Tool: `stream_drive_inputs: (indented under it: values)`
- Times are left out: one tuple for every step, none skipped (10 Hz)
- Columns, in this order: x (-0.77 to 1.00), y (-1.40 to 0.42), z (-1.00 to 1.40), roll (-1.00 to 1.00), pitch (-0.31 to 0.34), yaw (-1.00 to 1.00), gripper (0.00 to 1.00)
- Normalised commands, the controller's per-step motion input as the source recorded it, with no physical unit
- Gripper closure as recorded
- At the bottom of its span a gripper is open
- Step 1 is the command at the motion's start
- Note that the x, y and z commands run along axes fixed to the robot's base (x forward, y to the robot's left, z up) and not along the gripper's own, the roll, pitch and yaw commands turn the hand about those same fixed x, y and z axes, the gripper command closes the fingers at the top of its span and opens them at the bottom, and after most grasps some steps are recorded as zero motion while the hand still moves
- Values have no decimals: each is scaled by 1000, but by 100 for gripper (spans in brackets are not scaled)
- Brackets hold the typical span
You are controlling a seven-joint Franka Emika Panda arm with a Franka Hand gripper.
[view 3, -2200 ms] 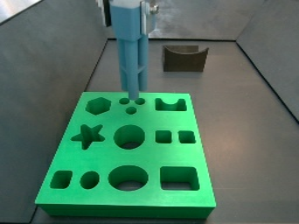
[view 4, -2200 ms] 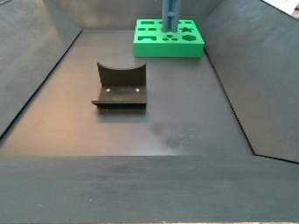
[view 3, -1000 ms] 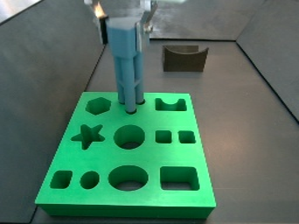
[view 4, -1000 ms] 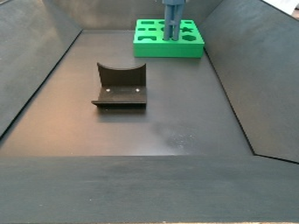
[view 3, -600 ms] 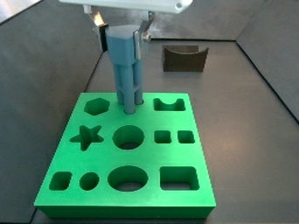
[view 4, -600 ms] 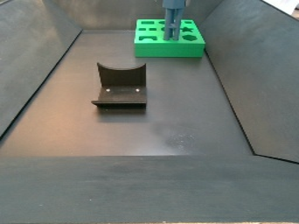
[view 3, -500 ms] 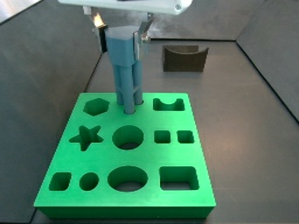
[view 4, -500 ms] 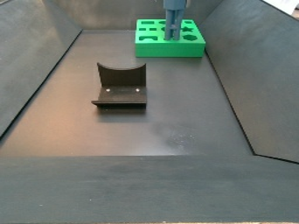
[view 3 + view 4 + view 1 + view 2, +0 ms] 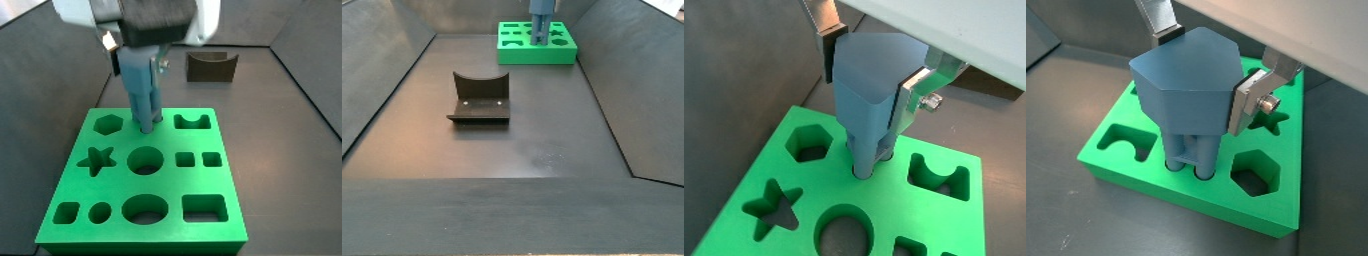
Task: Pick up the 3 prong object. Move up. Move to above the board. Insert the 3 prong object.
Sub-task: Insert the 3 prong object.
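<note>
The light blue 3 prong object stands upright with its prongs down in the three small holes of the green board, between the hexagon hole and the notched cut-out. My gripper is shut on the object's blocky top. In both wrist views the silver fingers press the block's sides, and the prongs sink into the board. In a side view the object rises from the board at the far end.
The dark fixture stands on the dark floor mid-bin, also shown behind the board. Grey walls enclose the bin. The board carries star, circle, square and oval cut-outs.
My gripper has come down with the 3 prong object; its prongs have gone from just above the three small holes to deeper inside them. The board has shifted slightly.
</note>
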Motion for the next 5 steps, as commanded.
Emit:
stream_drive_inputs:
  values:
    - [760,-277,-497,309,9,129,100]
    - [766,-263,-500,301,10,131,100]
    - [697,-169,-554,323,84,157,100]
    - [0,0,0,-7,0,0,100]
    - [0,0,0,0,0,0,100]
